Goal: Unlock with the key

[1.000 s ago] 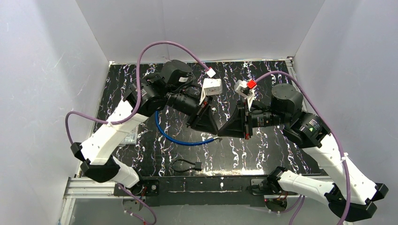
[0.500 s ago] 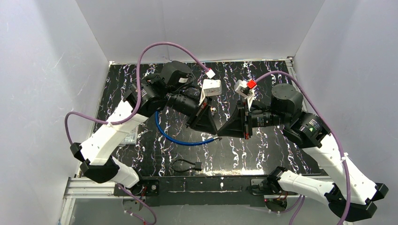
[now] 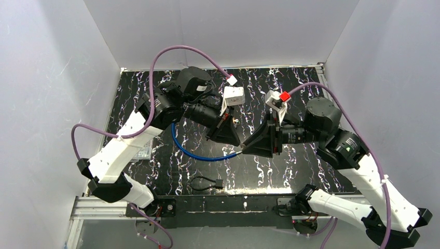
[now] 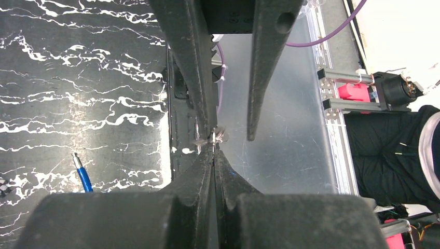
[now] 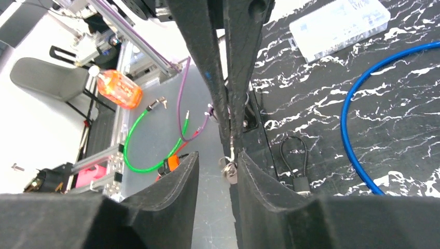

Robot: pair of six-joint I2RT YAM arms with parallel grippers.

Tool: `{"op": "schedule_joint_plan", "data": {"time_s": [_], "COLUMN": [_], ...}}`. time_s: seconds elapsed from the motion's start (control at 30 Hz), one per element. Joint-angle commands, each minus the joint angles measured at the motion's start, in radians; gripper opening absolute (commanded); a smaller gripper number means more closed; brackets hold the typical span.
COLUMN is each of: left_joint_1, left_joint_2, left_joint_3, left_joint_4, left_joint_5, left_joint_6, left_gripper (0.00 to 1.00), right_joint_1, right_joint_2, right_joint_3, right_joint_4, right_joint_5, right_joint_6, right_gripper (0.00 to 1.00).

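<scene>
Two arms meet tip to tip above the middle of the black, white-veined tabletop (image 3: pixel 296 168): the left arm (image 3: pixel 124 142) reaches in from the left, the right arm (image 3: pixel 371 174) from the right. A blue cable (image 3: pixel 200 153) curves across the tabletop under the left arm. A clear box (image 3: pixel 141 151) lies near the left edge.

The left claw (image 4: pixel 214 149) is pressed closed, its two fingers pinching the key (image 4: pixel 217 136) at their very tips and holding it up off the tabletop. The right claw (image 5: pixel 218 158) faces it with its fingers spread, one on each side of the key; in the right wrist view the key (image 5: pixel 229 170) hangs in the gap, closer to one finger, and I cannot tell if they touch.

The padlock (image 3: pixel 206 182), small and black with a thin looped shackle, lies flat near the front edge of the tabletop, well apart from the key. No claw touches it.
</scene>
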State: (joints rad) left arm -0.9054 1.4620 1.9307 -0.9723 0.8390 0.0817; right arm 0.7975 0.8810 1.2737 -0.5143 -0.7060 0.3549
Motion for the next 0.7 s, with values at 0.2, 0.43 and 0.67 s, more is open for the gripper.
{"op": "schedule_joint_plan", "data": {"time_s": [0.2, 0.43, 0.67], "left_joint_1": [0.002, 0.001, 0.001], "left_joint_2": [-0.030, -0.033, -0.043], "left_joint_3": [0.044, 0.039, 0.040], "left_joint_4": [0.000, 0.005, 0.008], "left_joint_5": [-0.002, 0.004, 0.002], "left_joint_6": [0.003, -0.001, 0.005], "left_gripper": [0.00, 0.00, 0.00], "right_joint_1": [0.005, 0.005, 0.005], "right_joint_2": [-0.028, -0.008, -0.003], "right_joint_3": [-0.049, -0.043, -0.068], "right_joint_4": [0.129, 0.176, 0.190], "right_joint_5": [0.006, 0.013, 0.006], "right_joint_6": [0.048, 0.065, 0.090], "right_gripper": [0.36, 0.30, 0.01]}}
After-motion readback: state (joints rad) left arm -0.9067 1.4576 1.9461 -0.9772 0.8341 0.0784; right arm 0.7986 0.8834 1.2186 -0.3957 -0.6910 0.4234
